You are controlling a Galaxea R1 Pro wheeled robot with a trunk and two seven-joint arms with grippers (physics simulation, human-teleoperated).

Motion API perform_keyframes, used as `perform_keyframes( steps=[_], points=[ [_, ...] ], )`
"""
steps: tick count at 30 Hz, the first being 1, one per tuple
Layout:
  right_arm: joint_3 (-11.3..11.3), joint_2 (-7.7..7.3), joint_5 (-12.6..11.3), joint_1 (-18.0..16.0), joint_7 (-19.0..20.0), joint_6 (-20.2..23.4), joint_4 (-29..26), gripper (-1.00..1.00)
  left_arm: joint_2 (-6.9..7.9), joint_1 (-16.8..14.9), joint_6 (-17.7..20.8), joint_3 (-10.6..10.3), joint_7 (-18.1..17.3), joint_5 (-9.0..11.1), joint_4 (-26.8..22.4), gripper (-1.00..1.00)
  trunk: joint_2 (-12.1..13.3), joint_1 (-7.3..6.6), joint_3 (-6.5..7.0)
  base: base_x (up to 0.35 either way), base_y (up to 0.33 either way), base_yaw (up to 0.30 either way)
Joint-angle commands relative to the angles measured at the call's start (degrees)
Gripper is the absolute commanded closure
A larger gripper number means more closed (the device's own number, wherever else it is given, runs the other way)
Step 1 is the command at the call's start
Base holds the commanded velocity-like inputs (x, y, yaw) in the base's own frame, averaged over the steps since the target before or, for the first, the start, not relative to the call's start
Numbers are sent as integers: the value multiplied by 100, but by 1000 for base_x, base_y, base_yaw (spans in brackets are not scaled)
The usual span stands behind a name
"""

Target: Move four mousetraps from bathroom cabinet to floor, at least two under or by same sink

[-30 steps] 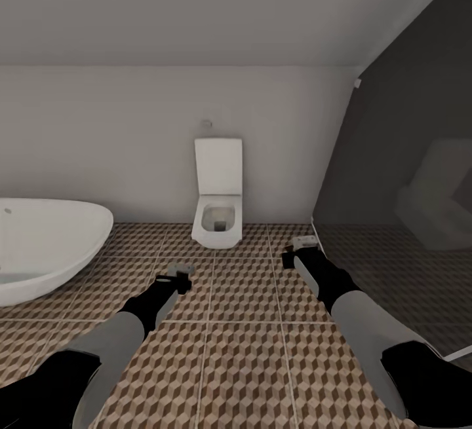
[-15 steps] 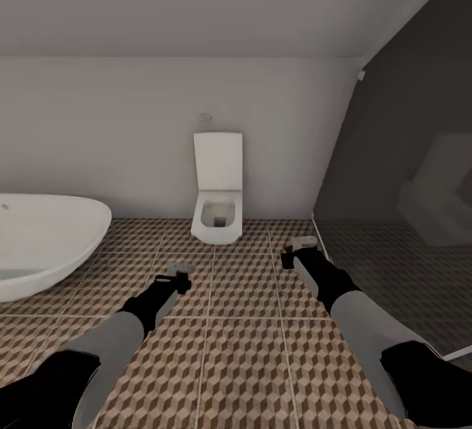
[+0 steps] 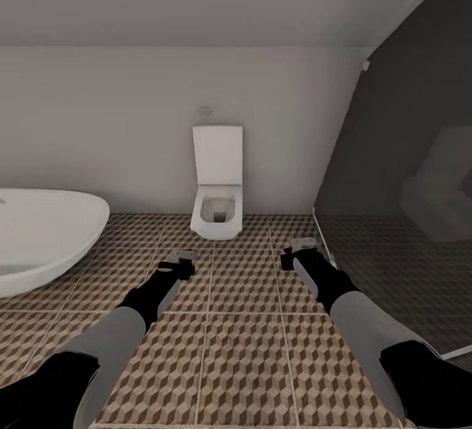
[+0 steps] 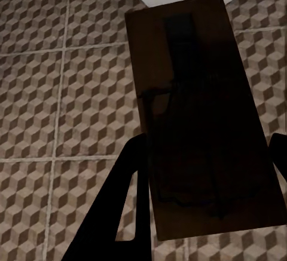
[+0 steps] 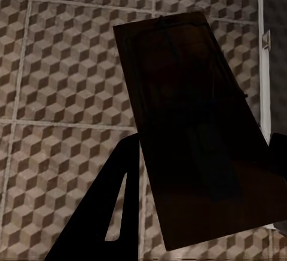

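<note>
left tool [image 3: 178, 262]: grips 1 mousetrap [image 4: 203, 123] | right tool [image 3: 300, 249]: grips 1 mousetrap [image 5: 197, 123] | above bathroom floor [image 3: 242, 350]

From my head camera the room reads evenly and softly lit, with no hard shadows on the bathroom floor [image 3: 242, 350] and only a faint ghost reflection on the dark glass panel [image 3: 419, 173] at right. Rendering is slightly soft, straight lines leaning near the edges. In both wrist views I see each mousetrap [image 4: 203, 123] [image 5: 197, 129] nearly black, underexposed against brighter tiles.
</note>
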Motion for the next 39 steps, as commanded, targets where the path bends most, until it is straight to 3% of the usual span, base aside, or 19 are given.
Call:
perform_keyframes(
  steps=[1,12,20,39],
  points=[
    [36,0,-69,-5,-43,8,18,100,4,-3,33,-47,47,28,-14,100,-50,24,-36,0,0,0],
    [43,115,-67,-5,359,-507,477,100,2,-3,16,-50,46,29,97,100,-491,265,-335,0,0,0],
    [43,148,-67,-5,384,-586,524,100,16,-3,4,-50,42,23,378,100,-812,441,-552,0,0,0],
    [42,227,-58,-5,386,-621,535,100,27,-3,2,-50,39,26,420,100,-1574,858,-1069,0,0,0]
  ],
)
